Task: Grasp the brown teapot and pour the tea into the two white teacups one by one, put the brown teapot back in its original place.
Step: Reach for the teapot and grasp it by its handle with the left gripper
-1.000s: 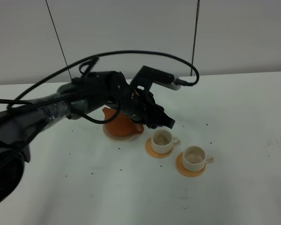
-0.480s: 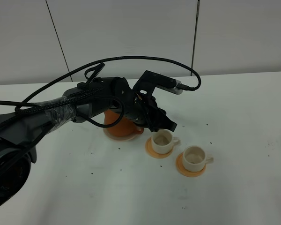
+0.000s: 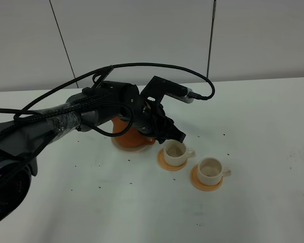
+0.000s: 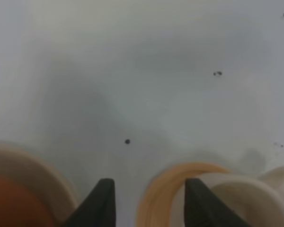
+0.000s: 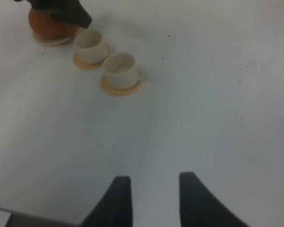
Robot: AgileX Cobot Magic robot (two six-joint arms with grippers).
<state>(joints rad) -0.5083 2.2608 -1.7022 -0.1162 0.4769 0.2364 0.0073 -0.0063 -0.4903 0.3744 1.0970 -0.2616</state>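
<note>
No legible text, label or number anywhere, perhaps owing to blur.

Parted claw (image 4: 149,180) — near saucer (image 4: 32,165), coaster (image 4: 150,201), teacup (image 4: 239,194)

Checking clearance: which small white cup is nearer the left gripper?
The cream-white cup beside the round terracotta teapot; the left gripper hangs right beside it. The other cup stands farther right.
</note>
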